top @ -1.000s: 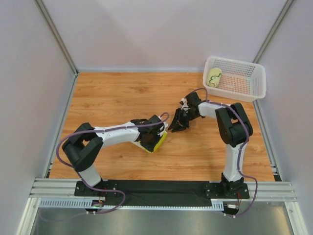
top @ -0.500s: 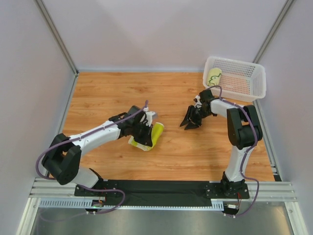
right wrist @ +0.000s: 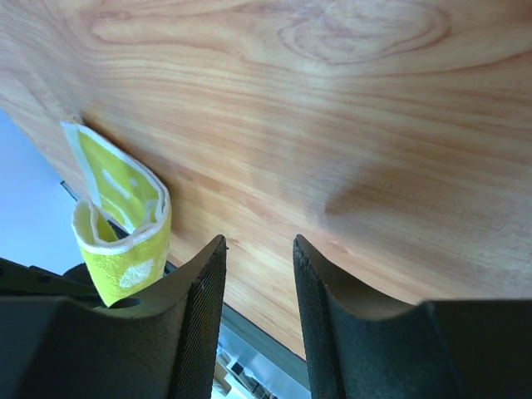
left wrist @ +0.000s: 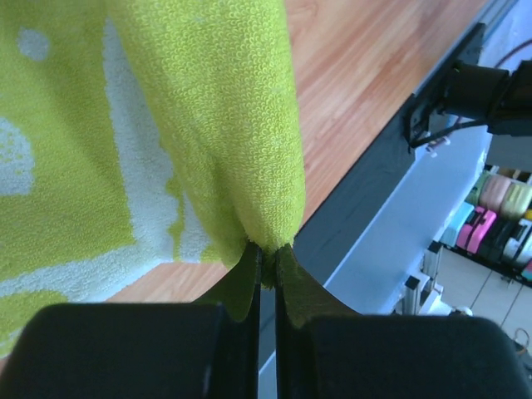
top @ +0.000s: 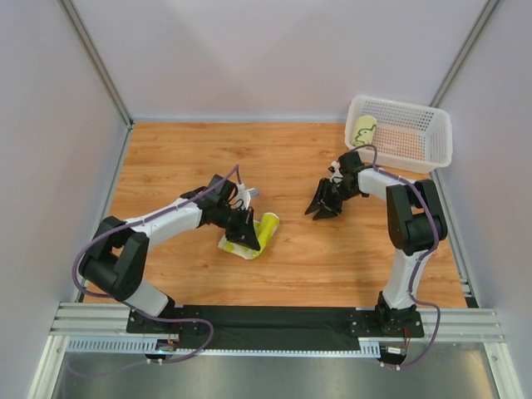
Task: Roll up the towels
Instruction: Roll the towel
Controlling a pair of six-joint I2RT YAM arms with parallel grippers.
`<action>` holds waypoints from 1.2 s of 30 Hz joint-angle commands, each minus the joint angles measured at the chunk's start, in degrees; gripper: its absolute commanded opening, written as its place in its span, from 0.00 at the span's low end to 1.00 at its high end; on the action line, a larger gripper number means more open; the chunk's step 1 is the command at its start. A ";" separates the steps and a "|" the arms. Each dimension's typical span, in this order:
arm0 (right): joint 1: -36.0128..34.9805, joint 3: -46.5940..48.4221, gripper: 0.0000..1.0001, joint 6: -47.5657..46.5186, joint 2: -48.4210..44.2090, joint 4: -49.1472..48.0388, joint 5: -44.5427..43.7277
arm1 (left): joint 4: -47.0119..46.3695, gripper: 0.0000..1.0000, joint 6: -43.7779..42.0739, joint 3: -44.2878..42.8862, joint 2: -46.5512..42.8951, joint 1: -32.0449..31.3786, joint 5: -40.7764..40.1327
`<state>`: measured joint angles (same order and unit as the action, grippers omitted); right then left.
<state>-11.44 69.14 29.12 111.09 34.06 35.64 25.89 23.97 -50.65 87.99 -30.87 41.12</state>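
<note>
A yellow-green towel (top: 256, 235) with white patches lies partly rolled on the wooden table near the middle. My left gripper (top: 243, 226) is shut on a fold of this towel (left wrist: 224, 125), the cloth pinched between the fingertips (left wrist: 241, 274). My right gripper (top: 321, 208) is open and empty, low over bare wood to the right of the towel; its fingers (right wrist: 199, 283) are apart. The towel shows at the left of the right wrist view (right wrist: 125, 216), curled into a loop. A rolled towel (top: 363, 130) with a green pattern lies in the white basket (top: 432, 154).
The white basket stands at the back right corner of the table. Grey walls and metal posts close in the left, right and back. A black rail (top: 274, 320) with the arm bases runs along the near edge.
The left arm rose a little with the towel held. The right gripper moved right, away from the towel, then stayed still.
</note>
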 commanded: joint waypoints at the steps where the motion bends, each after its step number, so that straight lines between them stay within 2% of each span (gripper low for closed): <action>1: -0.07 -1.20 0.40 1.02 -4.03 -1.45 2.67 | -1.19 0.00 -1.90 -2.17 -1.51 -0.06 6.76; 6: -1.12 -7.86 0.43 3.30 -7.10 -6.37 8.13 | -1.28 0.00 -1.73 -1.47 4.55 -0.15 10.20; 11: -4.29 -12.28 0.50 5.77 -8.61 -12.26 11.47 | -5.32 0.00 0.65 0.56 5.88 -0.24 12.14; 16: -6.92 -12.55 0.62 4.81 -10.97 -12.89 11.47 | 4.85 0.00 -6.91 -3.92 7.64 -4.09 3.98; 20: -8.86 -9.21 0.68 1.38 -10.98 -7.96 8.31 | 6.01 0.00 -7.97 -4.98 9.22 -6.56 2.03; 26: -13.07 -10.08 0.70 2.25 -10.19 -8.14 6.55 | 4.17 0.00 -5.95 -5.16 10.36 -9.12 0.27; 36: -17.03 -10.79 0.66 3.31 -7.03 -7.61 5.58 | 1.98 0.00 -3.31 -4.81 10.36 -10.17 -3.86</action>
<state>-27.94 58.52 32.14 103.13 25.93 42.26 29.69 19.55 -54.08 98.48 -40.45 39.00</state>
